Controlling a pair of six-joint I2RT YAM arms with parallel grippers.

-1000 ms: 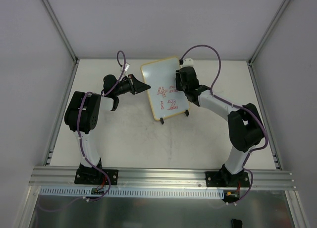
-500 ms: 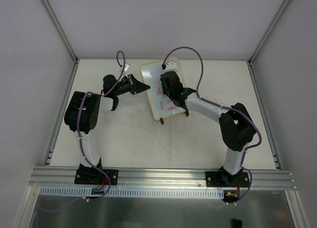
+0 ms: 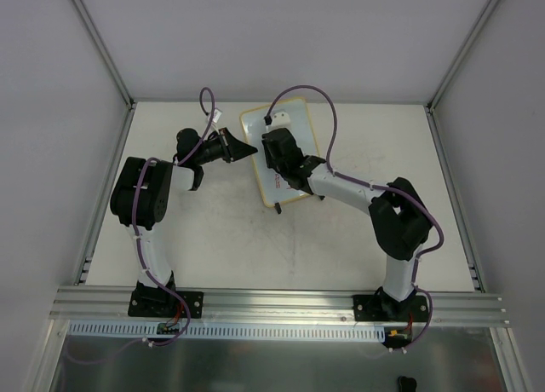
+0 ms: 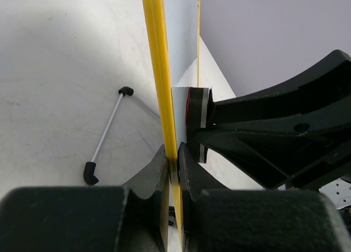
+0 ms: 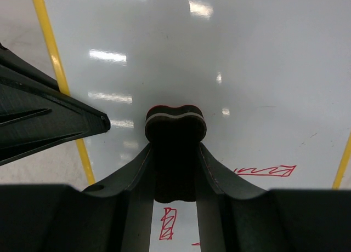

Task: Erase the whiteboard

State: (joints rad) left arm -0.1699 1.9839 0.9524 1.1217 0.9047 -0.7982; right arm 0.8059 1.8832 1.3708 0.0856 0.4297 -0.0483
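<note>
The whiteboard (image 3: 303, 126), white with a yellow frame, stands tilted at the back middle of the table. My left gripper (image 3: 250, 150) is shut on its left yellow edge (image 4: 159, 71), with the jaws pinching the frame (image 4: 174, 164). My right gripper (image 3: 274, 153) is shut on a black eraser (image 5: 175, 126) and presses it flat against the board's face (image 5: 247, 55), near the left edge. The eraser also shows in the left wrist view (image 4: 196, 112), touching the board. Red marks (image 5: 263, 170) lie on the board right of the eraser and below it (image 5: 169, 223).
The board's thin metal stand rod with black clip feet (image 4: 107, 137) rests on the table behind it. One black foot (image 3: 278, 209) shows at the board's near corner. Grey enclosure walls stand on the left, back and right.
My right gripper has swept the eraser leftward across the board, from its right edge to near its left edge. The red marks in the middle no longer show. My left gripper has not moved.
</note>
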